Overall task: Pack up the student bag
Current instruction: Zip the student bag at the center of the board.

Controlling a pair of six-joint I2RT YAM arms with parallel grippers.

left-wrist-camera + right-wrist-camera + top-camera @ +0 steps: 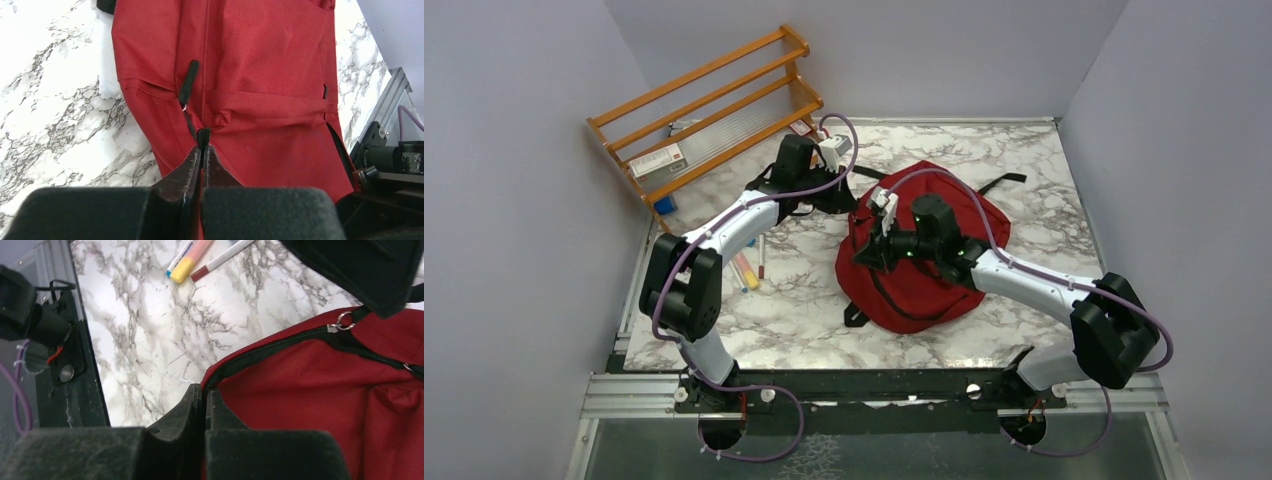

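The student bag (924, 270) lies flat just right of the middle of the table (794, 320). At its 10 o'clock edge the left gripper (202, 147) is closed on a black zipper tab (203, 135). At 9 o'clock the right gripper (204, 390) is clamped on the red fabric beside the zipper (280, 342). The step looks like unzipping. Draw the tab along the line of the teeth rather than upward, while the right gripper anchors the cloth so it stays taut and the soft bag doesn't bunch or slide toward the pens (192, 260).

top view looks down from behind; wrist views closely share the bag (909, 295).
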